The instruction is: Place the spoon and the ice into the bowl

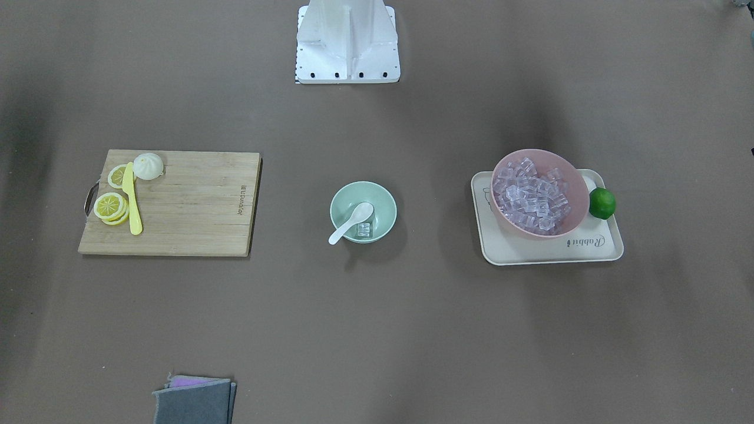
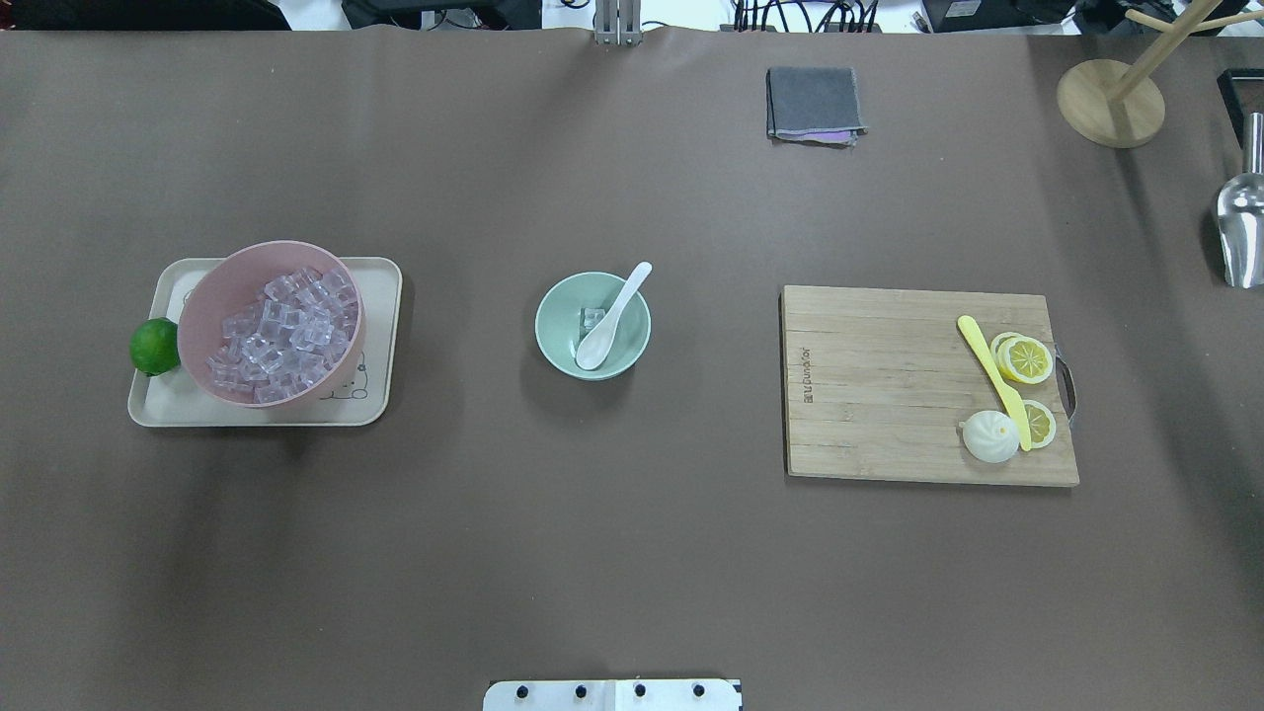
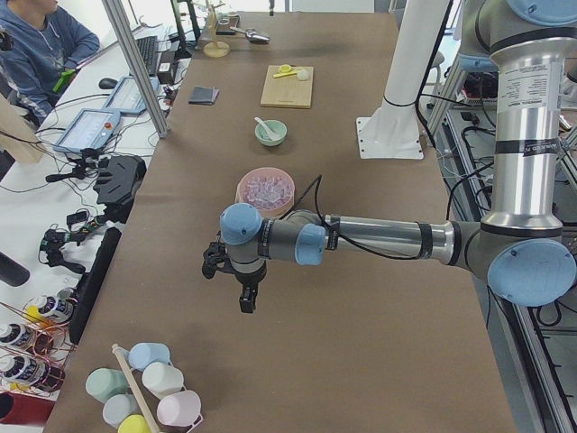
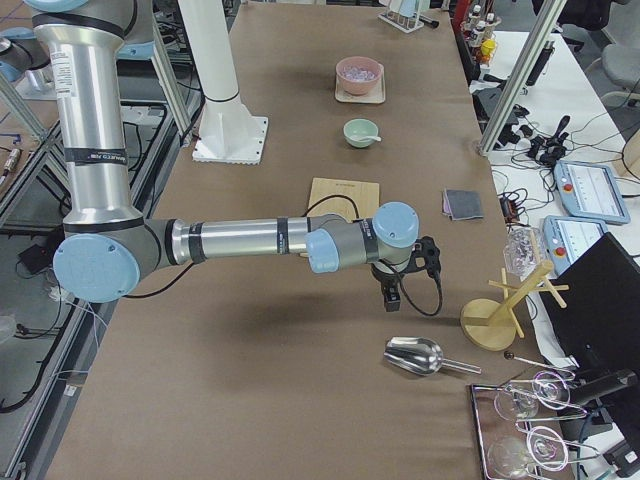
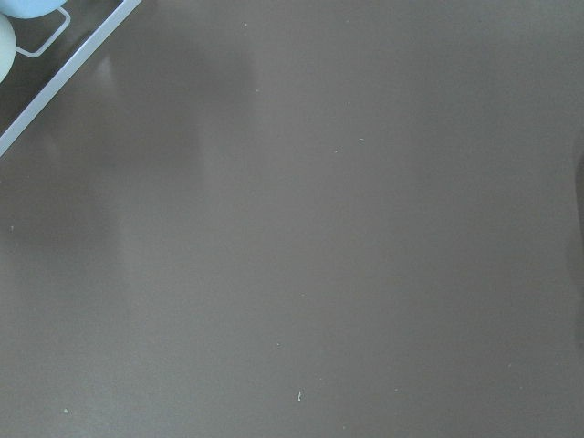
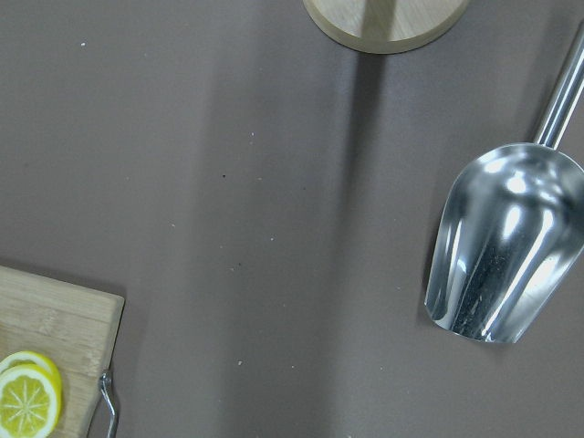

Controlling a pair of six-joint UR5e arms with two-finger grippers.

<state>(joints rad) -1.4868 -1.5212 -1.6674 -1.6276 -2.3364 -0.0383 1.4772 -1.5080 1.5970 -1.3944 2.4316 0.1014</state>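
The left gripper [image 3: 245,302] hangs over bare table. The right gripper [image 4: 392,300] hangs near a steel scoop [image 6: 502,242]. Both show only from the table's ends, so whether their fingers are apart or together cannot be told. Well beyond each, at mid-table, sits the bowl [image 2: 543,326]. The spoon [image 2: 610,318] leans inside it, handle over the rim, with one ice [image 2: 592,318] cube beside its oval end. The spoon looks stiff, light and slippery, and is best pinched across the handle. The cube looks hard and slick, and is best taken across its flat faces.

You're in a robotics lab: teach pendant [image 3: 87,132], aluminium frame post [image 3: 135,68] and tangled cables [image 3: 68,164] line the table [image 3: 361,352] beside your UR arm [image 3: 379,239]
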